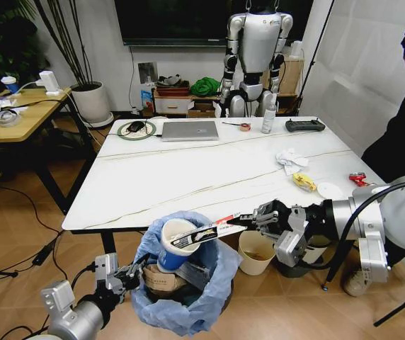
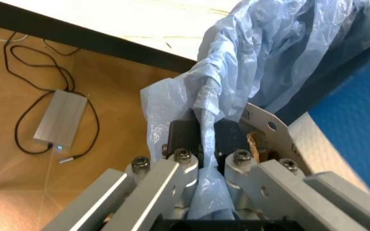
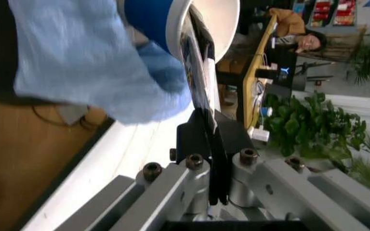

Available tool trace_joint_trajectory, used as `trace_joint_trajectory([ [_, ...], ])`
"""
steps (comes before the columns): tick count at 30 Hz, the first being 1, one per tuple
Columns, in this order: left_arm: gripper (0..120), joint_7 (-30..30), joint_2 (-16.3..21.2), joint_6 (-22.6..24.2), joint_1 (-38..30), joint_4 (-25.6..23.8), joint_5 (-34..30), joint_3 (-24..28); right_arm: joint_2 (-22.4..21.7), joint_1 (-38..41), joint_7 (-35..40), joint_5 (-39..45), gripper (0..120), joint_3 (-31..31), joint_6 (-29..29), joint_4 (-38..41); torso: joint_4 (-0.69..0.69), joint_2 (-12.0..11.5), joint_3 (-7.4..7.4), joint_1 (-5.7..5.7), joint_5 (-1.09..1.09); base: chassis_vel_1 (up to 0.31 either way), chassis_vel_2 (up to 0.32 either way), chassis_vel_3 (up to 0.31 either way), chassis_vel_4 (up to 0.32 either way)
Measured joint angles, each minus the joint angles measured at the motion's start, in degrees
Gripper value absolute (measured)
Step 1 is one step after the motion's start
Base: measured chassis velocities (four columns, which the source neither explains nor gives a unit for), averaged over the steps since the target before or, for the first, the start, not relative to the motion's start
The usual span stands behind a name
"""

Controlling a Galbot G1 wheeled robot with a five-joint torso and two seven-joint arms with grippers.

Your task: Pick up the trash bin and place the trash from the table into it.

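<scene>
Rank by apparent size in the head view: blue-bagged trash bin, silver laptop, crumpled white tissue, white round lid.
1. Dark trash bin with crinkled blue bag, though it sits nearest the camera.
2. Closed silver laptop.
3. Crumpled white tissue and round white lid: too alike to rank.

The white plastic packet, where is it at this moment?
In the head view, the white plastic packet is pinched in the right claw, over the trash bin, resting across the blue paper cup.

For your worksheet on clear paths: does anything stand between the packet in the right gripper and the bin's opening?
Yes. The blue paper cup leans at an angle in the trash bin, directly under the white packet pinched by the right gripper. The left gripper clamps the bag.
</scene>
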Motion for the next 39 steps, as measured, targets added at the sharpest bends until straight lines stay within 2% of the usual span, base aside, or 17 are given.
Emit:
trace_joint_trajectory([
  [13, 0, 0.0, 0.31, 0.02, -0.17, 0.03, 0.01, 0.15, 0.96, 4.18, 0.0, -1.25, 0, -0.43, 0.64, -2.27, 0.01, 0.0, 0.0, 0.0, -0.02, 0.0, 0.0, 0.0, 0.0],
  [18, 0, 0.0, 0.41, 0.02, -0.24, 0.23, -0.02, 0.15, 0.83, 3.08, -0.03, -1.78, 0, 0.36, 0.82, -3.15, 0.0, 0.0, 0.0, 0.0, -0.01, 0.0, 0.0, 0.0, 0.0],
  [26, 0, 0.13, 0.79, -0.03, -0.43, 0.82, -0.05, 0.02, -0.13, 6.69, -0.03, 3.18, 0, 1.12, 0.88, -3.85, 0.0, 0.0, 0.0, 0.0, -0.01, 0.0, 0.0, 0.0, 0.0],
  [30, 0, -0.31, 1.08, -0.21, -0.67, 1.28, -0.39, -0.49, -1.52, 7.68, -0.06, 7.26, 0, 1.45, 0.29, -0.98, 0.0, 0.0, 0.0, 0.0, -0.02, 0.0, 0.0, 0.0, 0.0],
  [34, 0, -0.54, 1.02, -0.27, -0.83, 1.18, -1.07, -0.51, -2.04, 5.87, -0.07, 7.33, 0, 1.31, 0.12, 1.16, 0.0, 0.0, 0.0, 0.0, -0.03, 0.0, 0.0, 0.0, 0.0],
  [39, 0, -0.58, 0.28, -0.31, -0.24, 0.16, -1.26, -0.94, -1.5, 0.4, -0.03, 2.79, 0, 0.64, -0.03, 3.67, 0.01, 0.0, 0.0, 0.0, 0.0, 0.0, 0.0, 0.0, 0.0],
])
